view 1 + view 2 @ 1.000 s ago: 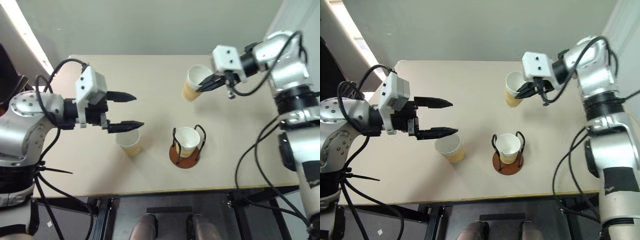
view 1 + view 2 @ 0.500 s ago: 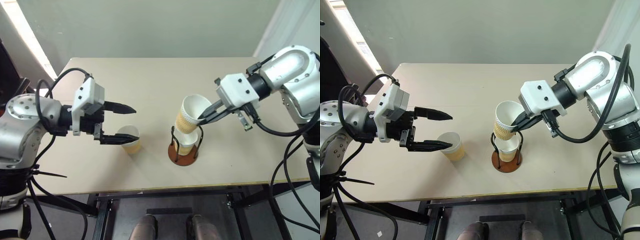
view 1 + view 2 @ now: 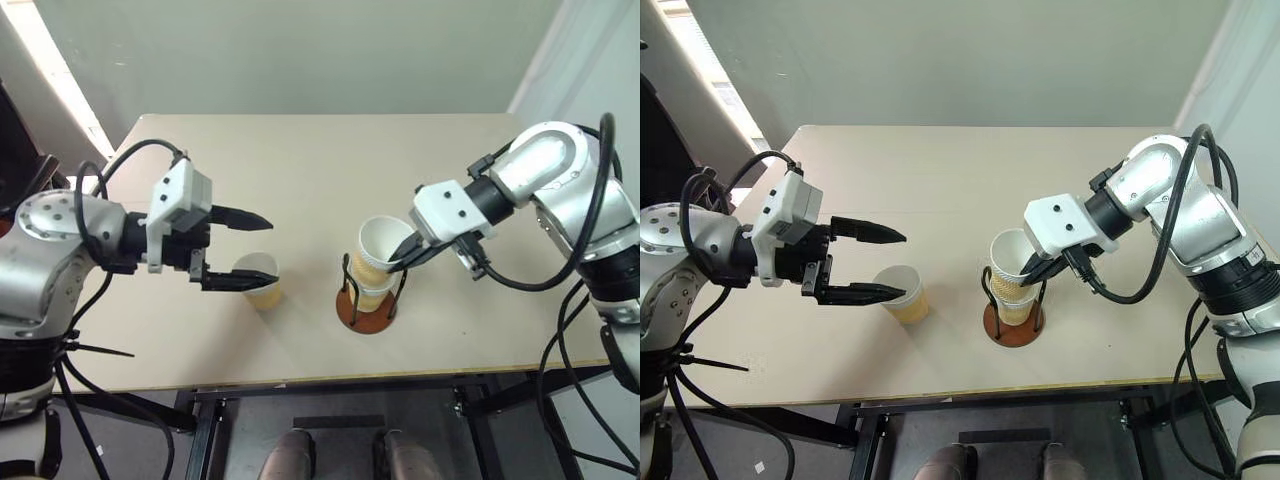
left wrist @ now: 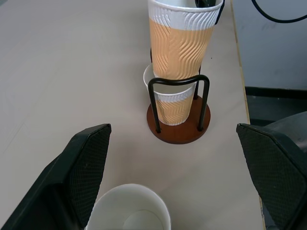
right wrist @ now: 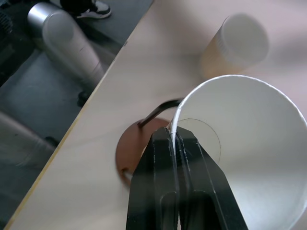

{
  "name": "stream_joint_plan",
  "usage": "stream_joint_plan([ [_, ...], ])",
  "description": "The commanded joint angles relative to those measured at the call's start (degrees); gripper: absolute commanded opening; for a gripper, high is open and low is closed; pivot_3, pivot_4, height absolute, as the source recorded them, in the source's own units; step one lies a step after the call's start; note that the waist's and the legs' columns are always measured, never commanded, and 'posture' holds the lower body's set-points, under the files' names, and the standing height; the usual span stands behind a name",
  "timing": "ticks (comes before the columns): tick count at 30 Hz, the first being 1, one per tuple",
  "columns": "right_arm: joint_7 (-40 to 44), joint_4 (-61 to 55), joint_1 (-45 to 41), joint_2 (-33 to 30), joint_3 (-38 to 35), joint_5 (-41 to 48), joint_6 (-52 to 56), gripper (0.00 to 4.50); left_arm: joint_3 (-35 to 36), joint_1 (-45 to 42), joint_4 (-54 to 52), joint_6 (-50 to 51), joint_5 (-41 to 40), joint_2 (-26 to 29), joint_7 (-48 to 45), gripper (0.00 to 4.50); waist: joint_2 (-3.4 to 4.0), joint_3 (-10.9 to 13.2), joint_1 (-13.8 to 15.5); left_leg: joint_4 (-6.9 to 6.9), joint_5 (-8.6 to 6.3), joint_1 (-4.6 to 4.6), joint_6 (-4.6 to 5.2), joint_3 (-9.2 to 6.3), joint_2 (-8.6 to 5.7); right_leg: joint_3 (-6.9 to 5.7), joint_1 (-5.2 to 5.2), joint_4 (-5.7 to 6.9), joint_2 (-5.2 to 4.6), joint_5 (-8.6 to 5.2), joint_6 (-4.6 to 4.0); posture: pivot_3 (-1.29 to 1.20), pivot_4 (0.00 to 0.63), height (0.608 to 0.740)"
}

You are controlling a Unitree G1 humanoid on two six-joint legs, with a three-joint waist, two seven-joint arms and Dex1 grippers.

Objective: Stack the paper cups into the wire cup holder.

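- A pale desk [image 3: 300, 160] carried a wire cup holder [image 3: 368, 305] near its front edge, at about five o'clock from the desk's centre.
- One paper cup [image 4: 170, 105] already sat inside the holder, down on its reddish-brown base.
- The right gripper [image 3: 398, 262] pinched the rim of a second cup [image 3: 378, 250], its fingers closed tight on the paper wall, one inside and one outside.
- That second cup was tilted and only partly lowered into the seated cup; most of its body stood above the wire loops, so it was judged not yet nested.
- A third cup [image 3: 258, 280] stood upright on the desk, at nine o'clock from the holder and apart from it.
- The left gripper [image 3: 250, 250] hovered just above that third cup with fingers spread wide, holding nothing.
- Judged progress: one cup stacked, one going in, one left to pick up.
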Motion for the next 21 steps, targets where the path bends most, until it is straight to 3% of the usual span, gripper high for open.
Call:
stream_joint_plan([
  [1, 0.25, -0.14, -0.78, -0.26, 0.06, -0.67, -1.24, 0.01, 1.49, 0.1, -1.61, -0.23, -0.36, 1.02, 0.49, 4.5, 0.0, 0.0, 0.0, -0.01, 0.0, 0.0, 0.0, 0.0, 0.0, 0.0, -0.01, 0.0, 0.0, 0.0, 0.0, 0.0, 0.15, 0.74],
  [4, 0.25, 0.61, -0.72, -0.74, 1.28, -1.48, -2.68, 0.01, 1.39, 0.04, -1.73, -0.26, -0.38, 1.0, 0.59, 4.5, 0.0, 0.0, 0.0, -0.02, 0.01, 0.02, -0.01, 0.0, 0.0, 0.0, 0.0, 0.02, 0.0, 0.0, 0.0, 0.0, 0.15, 0.74],
  [7, 0.25, 2.74, -1.22, 0.38, 1.08, -2.85, -2.68, 0.56, 0.64, -0.56, -1.44, -0.71, -0.23, 1.01, -0.09, 4.5, -0.01, -0.01, -0.01, 0.0, 0.02, 0.02, 0.0, 0.0, 0.0, 0.0, 0.0, 0.02, 0.0, 0.0, 0.0, 0.0, 0.15, 0.74],
  [13, 0.25, 4.8, -1.99, 0.4, -0.2, -2.37, -1.77, 2.63, -1.76, -4.7, 2.23, -2.95, 2.08, 1.64, -2.93, 4.5, -0.01, -0.01, 0.06, 0.0, 0.03, 0.03, -0.01, 0.0, 0.0, 0.0, 0.0, 0.04, 0.0, 0.0, 0.0, 0.0, 0.15, 0.74],
  [18, -4.25, 7.07, -1.37, 1.13, -9.3, 1.34, 5.12, 4.42, -6.34, -10.57, 8.86, -9.25, 7.17, 2.62, -9.01, 4.5, -0.01, -0.01, 0.2, -0.06, 0.02, 0.01, -0.01, 0.0, 0.0, 0.01, -0.03, 0.02, 0.0, 0.0, -0.01, 0.0, 0.15, 0.74],
  [21, -12.23, 6.83, -0.51, 4.77, -16.56, 6.03, 13.86, 4.48, -11.5, -17.58, 16.87, -15.09, 13.34, 1.49, -12.43, 4.5, -0.03, -0.01, 0.26, -0.03, 0.03, 0.0, -0.01, -0.01, 0.0, 0.03, -0.04, 0.0, -0.01, 0.0, -0.01, 0.0, 0.15, 0.74],
])
